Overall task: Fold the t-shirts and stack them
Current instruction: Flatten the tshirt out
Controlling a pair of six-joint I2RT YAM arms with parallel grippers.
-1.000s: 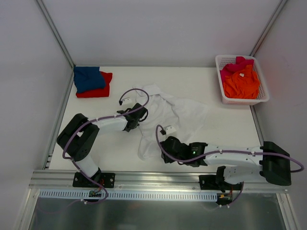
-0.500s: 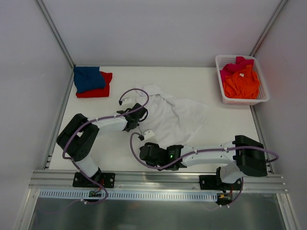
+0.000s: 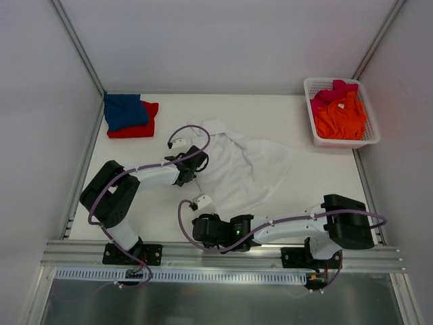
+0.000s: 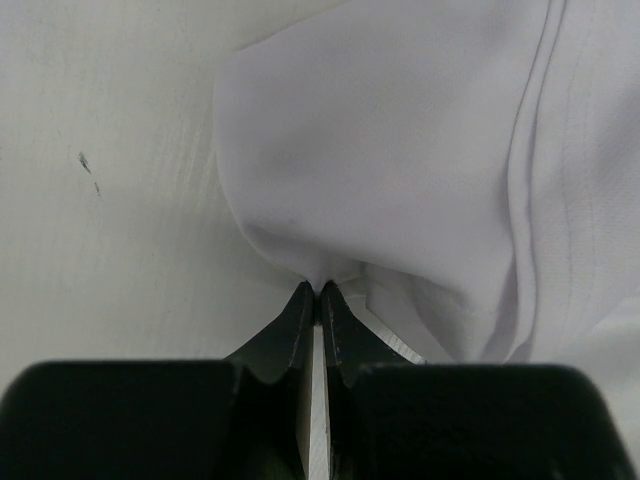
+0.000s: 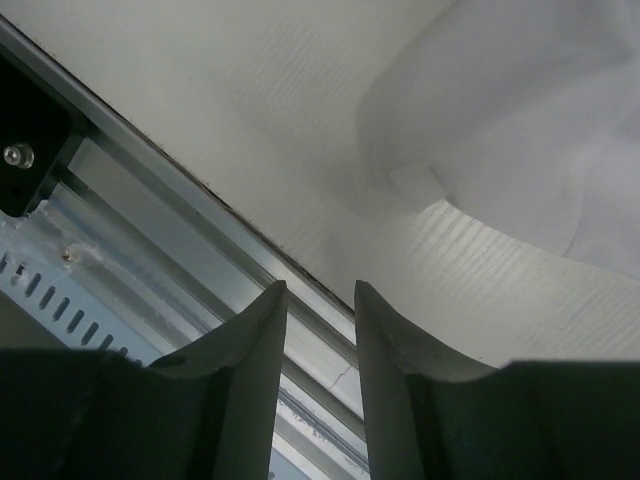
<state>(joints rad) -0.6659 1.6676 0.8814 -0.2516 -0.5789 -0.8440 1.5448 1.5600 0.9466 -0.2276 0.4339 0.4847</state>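
White table (image 3: 270, 115) carries a rumpled white t-shirt (image 3: 247, 166), its edge pinched tight by the left gripper (image 4: 318, 292), while the right gripper (image 5: 318, 288) hangs parted and empty above the near rail (image 5: 150, 230).

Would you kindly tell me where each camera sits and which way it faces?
Top external: above and behind the robot, facing down on the table; left arm and right arm show.
Left wrist: faces along the shut left hand pinching the white t-shirt.
Right wrist: faces past the open right hand toward the table's near rail.
Shared: all show the white t-shirt.
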